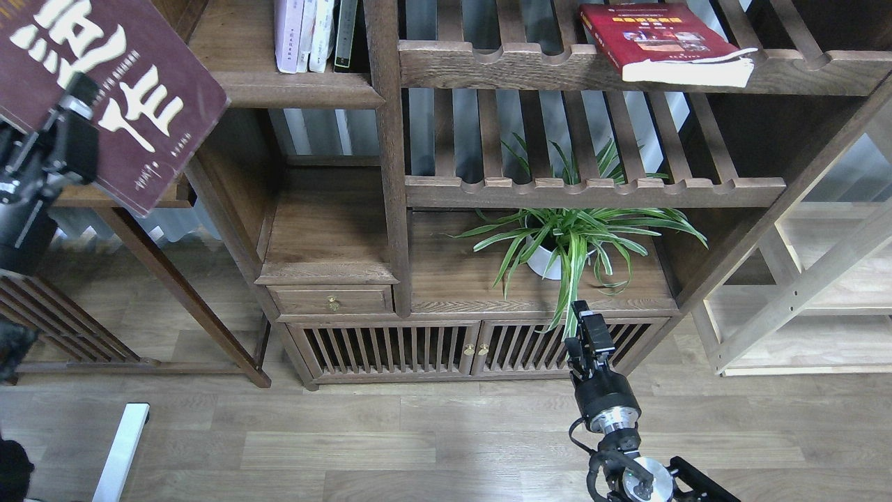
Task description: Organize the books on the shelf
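The jaws of the left gripper (70, 104) are clamped on the lower edge of the dark maroon book (125, 97), holding it tilted at the upper left, its top cut off by the frame and its right corner just left of the shelf (293, 87). On that shelf, a pale lavender book (287, 35) stands upright among other spines against the right post, leaving open board to its left. The thick red book (662, 42) lies flat on the slatted rack (557, 66), overhanging its front rail. The right gripper (589, 331) hangs low before the cabinet doors (474, 348), under the potted plant (568, 240); I cannot tell how its jaws stand.
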